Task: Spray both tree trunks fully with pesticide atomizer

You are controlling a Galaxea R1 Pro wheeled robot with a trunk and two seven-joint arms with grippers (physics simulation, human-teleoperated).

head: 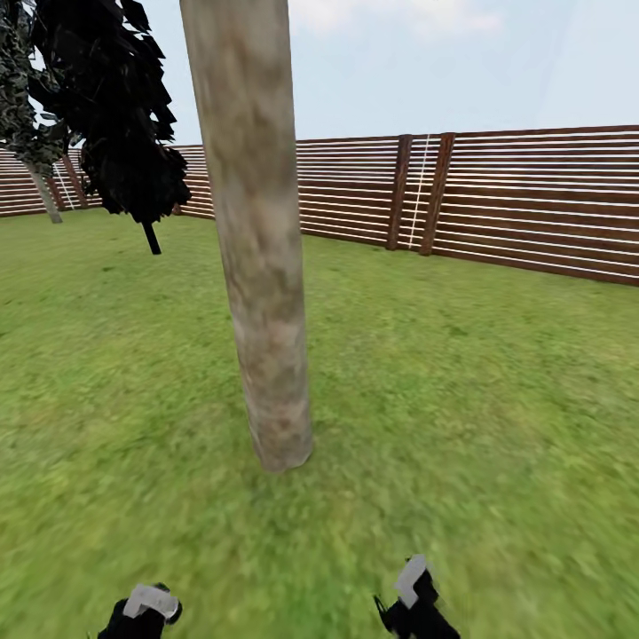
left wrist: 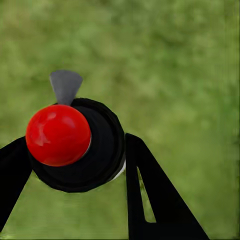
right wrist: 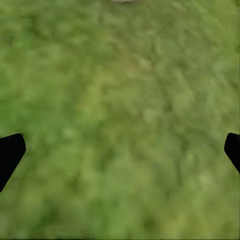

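The lawn (head: 497, 399) spreads wide under and ahead of both grippers, and the brown slat fence (head: 532, 200) closes it far in front of them. One tree trunk (head: 262, 266), thick, pale and a little leaning, rises from the grass ahead of the grippers, between them but nearer to the left one's side; no white specks can be made out on its bark. A dark narrow tree (head: 120, 106) stands far ahead of the left gripper. The left gripper (left wrist: 75, 160) holds the pesticide atomizer (left wrist: 80, 145), its black fingers (left wrist: 150, 195) closed on the round black body with a red ball on top. The right gripper (right wrist: 120, 150) is spread wide over bare grass, holding nothing.
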